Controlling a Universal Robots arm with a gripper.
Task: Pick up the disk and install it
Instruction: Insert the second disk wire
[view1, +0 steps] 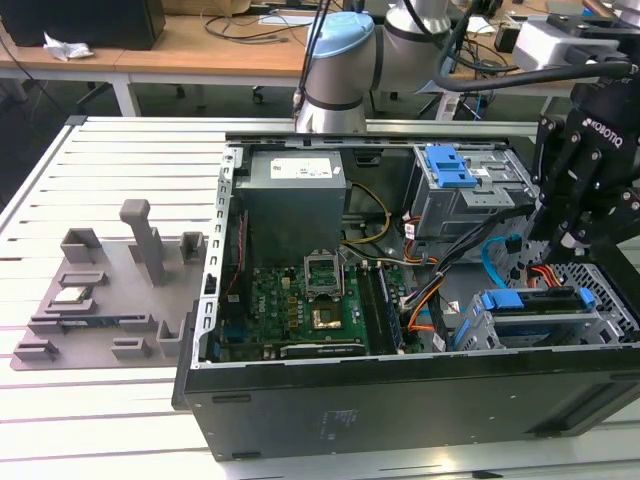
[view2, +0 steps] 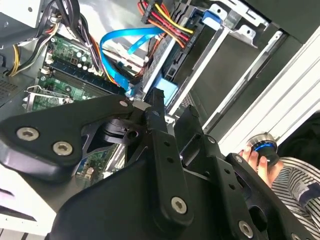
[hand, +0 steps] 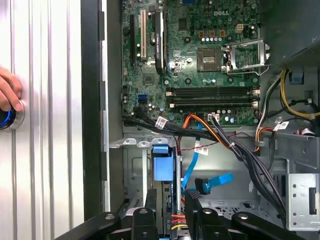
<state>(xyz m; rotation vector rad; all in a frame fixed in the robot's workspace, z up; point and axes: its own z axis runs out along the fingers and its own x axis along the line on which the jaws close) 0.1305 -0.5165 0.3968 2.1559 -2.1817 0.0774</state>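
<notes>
The disk (view1: 530, 299), framed by blue plastic rails, lies in the grey bay at the front corner of the open computer case (view1: 400, 400), on the exterior view's right. My black gripper (view1: 562, 238) hangs just above it, apart from it. In the first wrist view the two fingers (hand: 150, 215) stand apart, with coloured wires showing through the gap, and the disk's blue end tab (hand: 162, 164) lies just beyond them. The second wrist view has that blue tab (view2: 169, 92) right past the fingertips (view2: 157, 96).
A second grey drive cage with a blue latch (view1: 452, 166) sits at the case's back. Blue, orange and black cables (view1: 495, 262) run beside the bay. A person's hand (hand: 8, 92) rests on a blue-lit button (view2: 265, 147) on the table. A grey fixture (view1: 110, 300) stands on the exterior view's left.
</notes>
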